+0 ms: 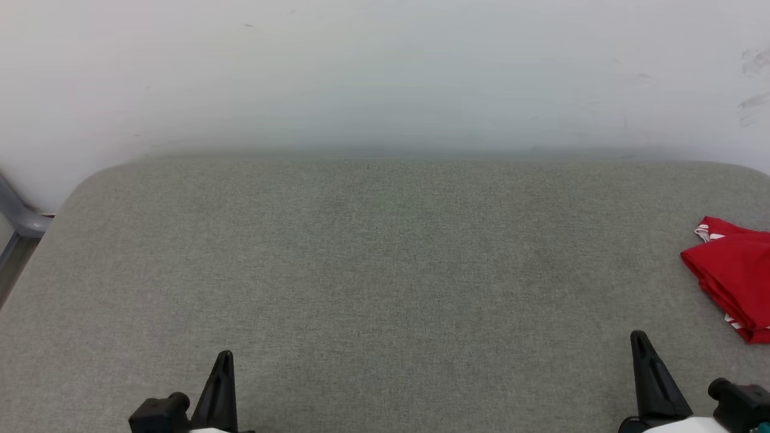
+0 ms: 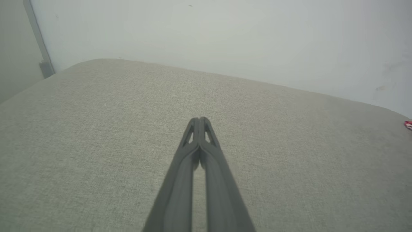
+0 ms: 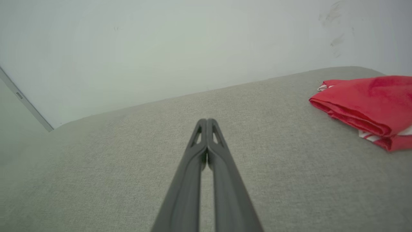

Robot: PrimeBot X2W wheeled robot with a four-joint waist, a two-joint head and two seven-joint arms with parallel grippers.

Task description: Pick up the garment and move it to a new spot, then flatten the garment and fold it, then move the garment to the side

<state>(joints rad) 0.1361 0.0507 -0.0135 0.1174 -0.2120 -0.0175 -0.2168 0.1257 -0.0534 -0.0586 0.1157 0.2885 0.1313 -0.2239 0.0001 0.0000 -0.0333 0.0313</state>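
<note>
The garment [image 1: 735,276] lies folded in a red bundle with white striped trim at the right edge of the grey padded surface [image 1: 385,270]; the right wrist view shows the garment [image 3: 367,106] at its right side, and a sliver of the garment [image 2: 408,124] shows at the far right of the left wrist view. My left gripper [image 1: 224,356] hovers at the lower left, shut and empty, its fingertips pressed together [image 2: 199,120]. My right gripper [image 1: 637,335] is at the lower right, shut with nothing in it [image 3: 206,121], a short way in front and left of the garment.
A white wall [image 1: 385,72] rises right behind the padded surface. A grey metal frame post [image 1: 18,216] stands past the surface's left end. The surface's corners are rounded.
</note>
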